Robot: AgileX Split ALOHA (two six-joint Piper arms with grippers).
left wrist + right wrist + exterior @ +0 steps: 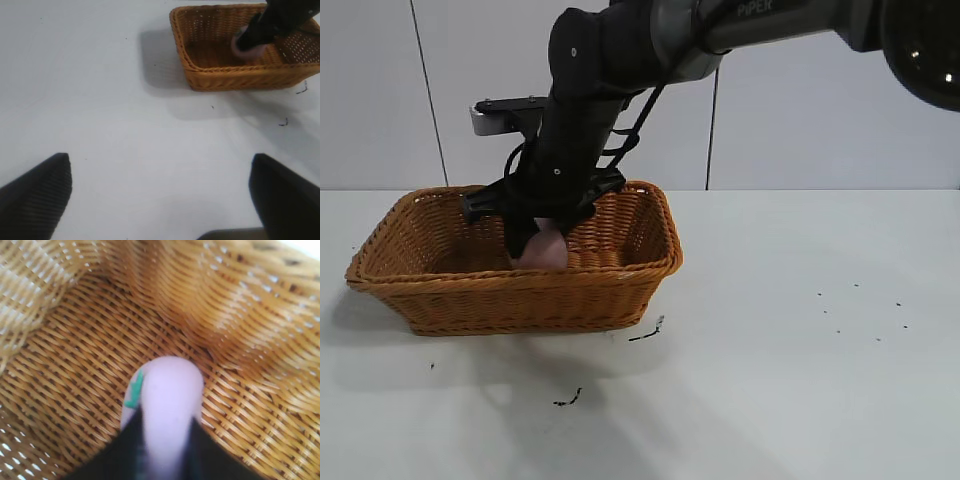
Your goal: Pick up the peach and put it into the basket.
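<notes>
As seen in the exterior view: right gripper [542,243] at left of centre, lowered inside the basket [520,295], jaws closed on the peach [548,248]. Peach held between dark fingers [517,236], below the braided rim, toward the basket's right half; contact with the floor of the basket not discernible. Basket resting on the white desk [800,380] at centre left of the frame. Small black marks [647,332] on the desk just in front of the basket's lower right corner.

Left wrist view: left gripper [160,192] over bare desk [115,125], well apart from the basket [240,77] at upper right of the frame; jaws wide, one dark fingertip [35,195] at lower left, the other at lower right. Peach [247,47] partly hidden behind the right arm inside the basket.

Right wrist view: peach [167,405] at lower centre, pale pink, green stem [135,389] on its left side, clamped between two dark fingers [127,450]. Woven basket floor [75,390] filling the frame around it, walls rising at top.
</notes>
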